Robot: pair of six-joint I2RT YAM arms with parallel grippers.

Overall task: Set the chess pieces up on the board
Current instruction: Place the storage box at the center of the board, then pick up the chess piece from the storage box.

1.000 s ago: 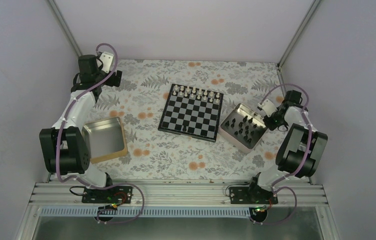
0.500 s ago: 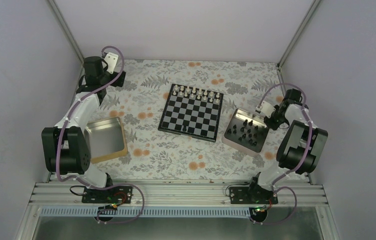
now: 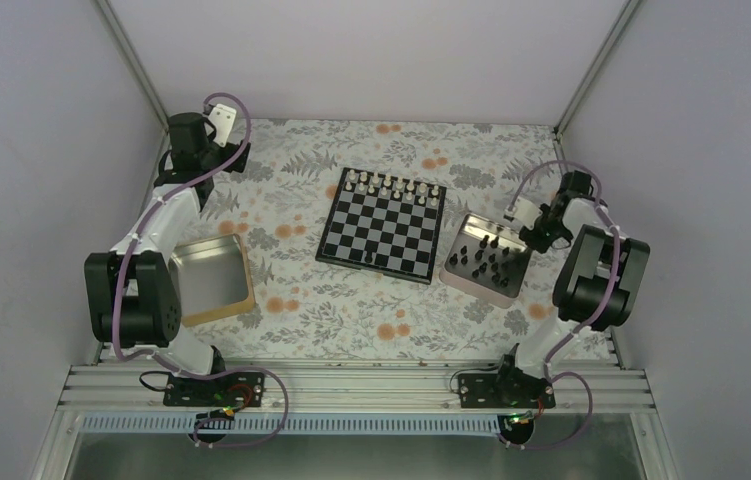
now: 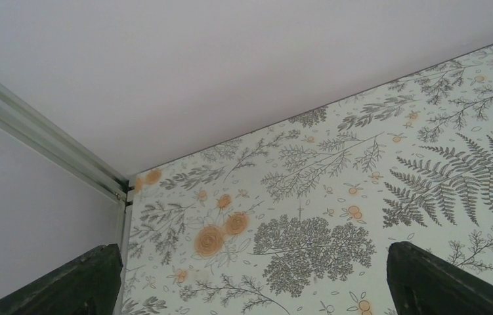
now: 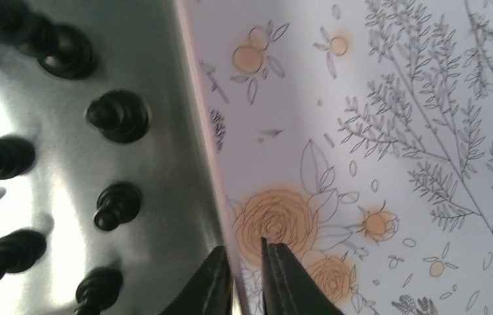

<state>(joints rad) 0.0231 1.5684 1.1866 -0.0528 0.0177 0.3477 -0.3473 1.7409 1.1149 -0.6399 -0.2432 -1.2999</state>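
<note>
The board [image 3: 383, 222] lies mid-table with pale pieces [image 3: 391, 184] along its far row. The black chess pieces [image 3: 491, 257] stand and lie in a silver tin [image 3: 473, 287] just right of the board. My right gripper [image 3: 529, 232] is at the tin's far right corner. In the right wrist view its fingers [image 5: 247, 252] are pinched on the tin's thin side wall [image 5: 197, 131], one finger inside and one outside, with several black pieces [image 5: 119, 116] on the tin floor. My left gripper [image 3: 229, 158] is open and empty near the table's far left corner; its view [image 4: 253, 289] shows the floral cloth and the enclosure's walls.
A gold-rimmed tin [image 3: 213, 280] sits at the near left, beside the left arm. The enclosure's walls and a corner post [image 4: 46, 138] stand close to the left gripper. The right wall is close behind the right arm.
The silver tin was tipped up on its right side; now it lies flat and has shifted slightly away from me. My right gripper moved with it. The left arm swung slightly right.
</note>
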